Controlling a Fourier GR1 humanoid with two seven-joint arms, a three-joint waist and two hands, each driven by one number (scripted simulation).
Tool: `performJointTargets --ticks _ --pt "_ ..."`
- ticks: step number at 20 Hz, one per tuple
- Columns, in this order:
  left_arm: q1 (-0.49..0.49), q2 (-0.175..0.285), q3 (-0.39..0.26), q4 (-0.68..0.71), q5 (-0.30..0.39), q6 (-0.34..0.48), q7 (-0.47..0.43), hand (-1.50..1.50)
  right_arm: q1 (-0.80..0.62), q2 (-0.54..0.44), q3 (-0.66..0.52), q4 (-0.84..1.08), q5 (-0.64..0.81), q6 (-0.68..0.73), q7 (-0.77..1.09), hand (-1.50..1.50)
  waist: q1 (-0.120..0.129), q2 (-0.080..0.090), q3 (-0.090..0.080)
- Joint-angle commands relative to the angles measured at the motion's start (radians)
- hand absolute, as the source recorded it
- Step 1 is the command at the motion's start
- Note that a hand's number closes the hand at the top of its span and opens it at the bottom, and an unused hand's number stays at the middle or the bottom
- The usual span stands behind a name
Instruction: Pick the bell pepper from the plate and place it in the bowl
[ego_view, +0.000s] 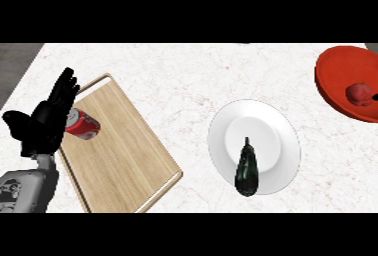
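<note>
Head view shows the bell pepper (359, 93) lying on the plate, not inside the red bowl (338, 70) at the upper right edge of the counter (184, 70). The white plate, near the centre, carries only a dark elongated vegetable (246, 172), the bell pepper, whose lower end overhangs the plate's rim.

Hand state:
- We see the left hand (44, 120) at the left edge, released, fingers straight and pointing up, holding nothing. It rests above the far end of the wooden cutting board (125, 155), just beside a red can (81, 125) lying on that board.
- We do not see the right hand in this view.

Handling assessment (judgement):
- We rate the pepper as light and hollow, with a stiff wall that can dent under a hard squeeze.
- We expect the skin to be smooth and waxy, hence slippery against the fingers.
- We recommend taking hold across the broad middle of the body, thumb opposite the fingers, rather than by the stem.
- The pepper sits fully in view, so we can tell its orientation.

Judged from this layout, we consider the placement step not yet met
</note>
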Motion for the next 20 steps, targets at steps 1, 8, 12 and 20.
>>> performJointTargets --ticks 1,8,12,20 --pt "0.007 0.007 0.017 0.012 0.009 -0.007 -0.020 0.00 -0.008 -0.075 -0.092 0.044 -0.093 0.145 0.019 -1.50 0.005 0.009 0.001" --pt "0.015 -0.001 0.012 -0.005 0.007 -0.003 -0.027 0.00 0.074 -0.172 -0.103 0.036 -0.107 0.263 0.057 -1.50 -0.001 0.013 0.006" --pt "0.015 0.007 0.013 -0.014 0.003 -0.002 -0.013 0.00 0.102 -0.186 -0.132 0.035 -0.139 0.329 0.074 -1.50 -0.008 0.010 0.010" --pt "0.023 -0.006 0.014 -0.012 0.007 0.004 -0.014 0.00 0.115 -0.206 -0.183 -0.006 -0.199 0.437 0.128 -1.50 -0.015 0.006 0.013"
